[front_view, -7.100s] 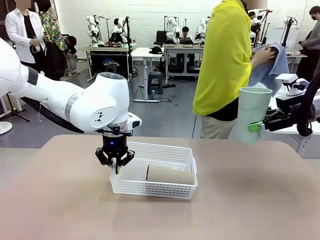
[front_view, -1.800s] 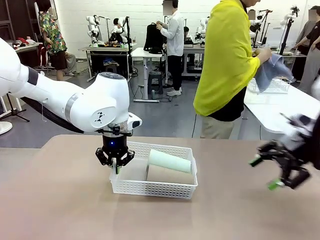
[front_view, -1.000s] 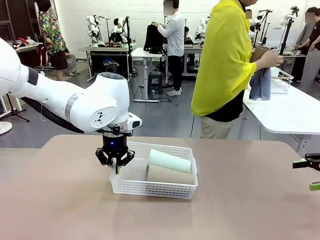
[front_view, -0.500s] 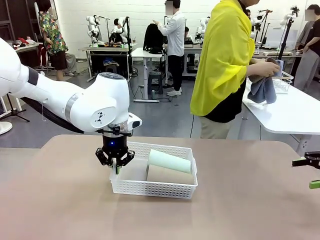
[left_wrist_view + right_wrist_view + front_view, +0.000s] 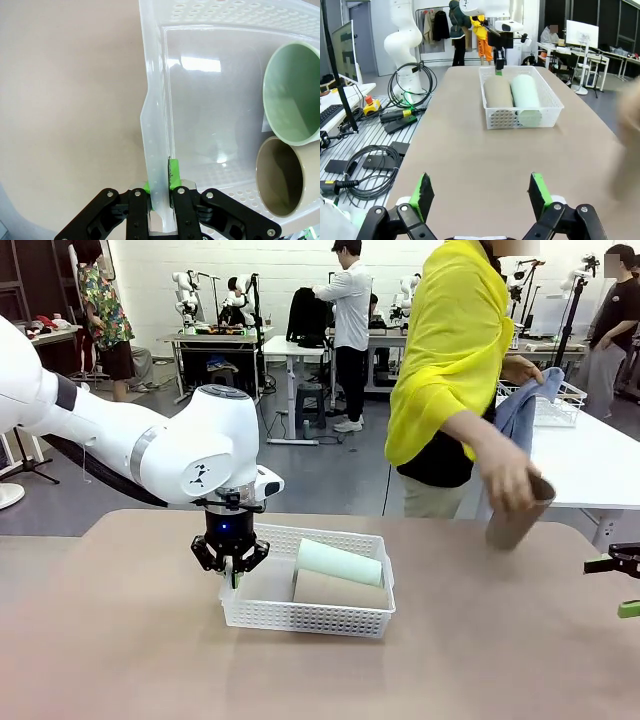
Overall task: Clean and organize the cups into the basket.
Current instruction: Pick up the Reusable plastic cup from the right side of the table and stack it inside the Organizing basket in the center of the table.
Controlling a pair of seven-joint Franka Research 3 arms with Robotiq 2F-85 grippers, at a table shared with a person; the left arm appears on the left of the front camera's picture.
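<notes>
The white lattice basket point(image 5: 340, 620) sits mid-table with two cups lying in it: a mint green cup point(image 5: 338, 562) behind a tan cup point(image 5: 338, 590). My left gripper point(image 5: 231, 575) is shut on the basket's left wall, its green pads point(image 5: 173, 172) pinching the rim point(image 5: 155, 165); the mint cup point(image 5: 292, 95) and tan cup point(image 5: 282, 175) show their open mouths. A person's hand sets another tan cup point(image 5: 520, 512) down at the table's far right. My right gripper point(image 5: 628, 585) stands open at the right edge, the basket point(image 5: 520, 117) far ahead of it point(image 5: 482, 197).
The person in a yellow top point(image 5: 450, 370) stands at the far side holding a blue cloth point(image 5: 522, 410). A white side table point(image 5: 590, 455) with a wire basket point(image 5: 555, 405) is behind to the right.
The person has turned from the side table and brought a tan cup down onto the table's far right. My left gripper has stayed put over the last second.
</notes>
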